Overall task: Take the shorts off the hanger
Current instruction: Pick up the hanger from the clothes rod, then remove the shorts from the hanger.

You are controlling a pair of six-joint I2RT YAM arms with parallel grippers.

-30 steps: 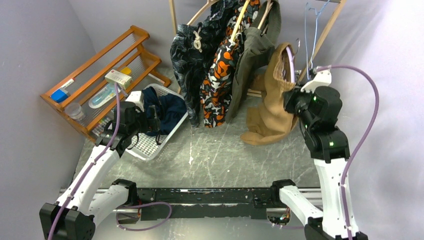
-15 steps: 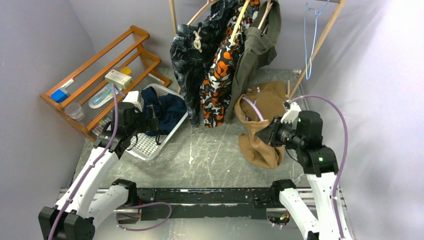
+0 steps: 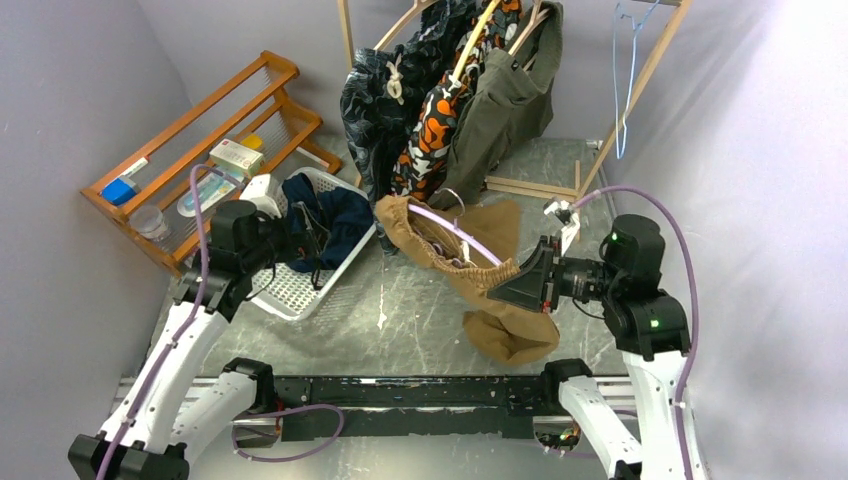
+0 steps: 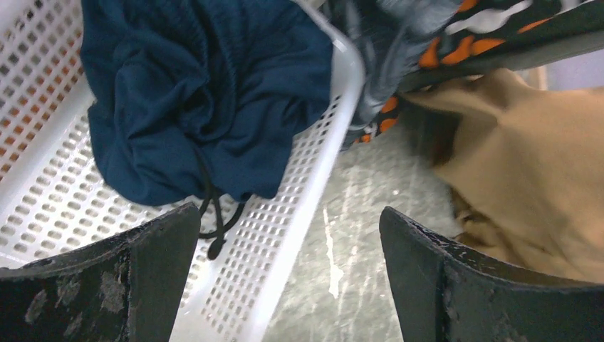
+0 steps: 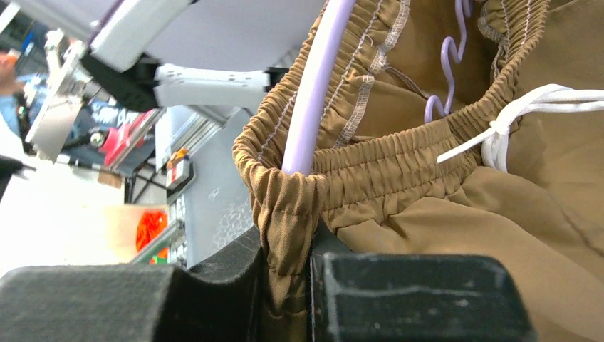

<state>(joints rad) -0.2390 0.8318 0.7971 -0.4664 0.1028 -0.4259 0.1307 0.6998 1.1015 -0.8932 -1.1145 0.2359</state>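
- The right gripper (image 3: 520,285) has its jaws clamped on the tan shorts' (image 3: 500,330) waistband, mid-tabletop toward the right edge.
- The hanger (image 3: 455,232) sits inside that waistband, and its long axis runs from those jaws toward the far-left corner.
- The left gripper (image 4: 288,271), jaws apart over the basket (image 3: 290,290) at the left edge, looks nearer the free end to us.
- We can't tell if the clamp pinches the hanger too.
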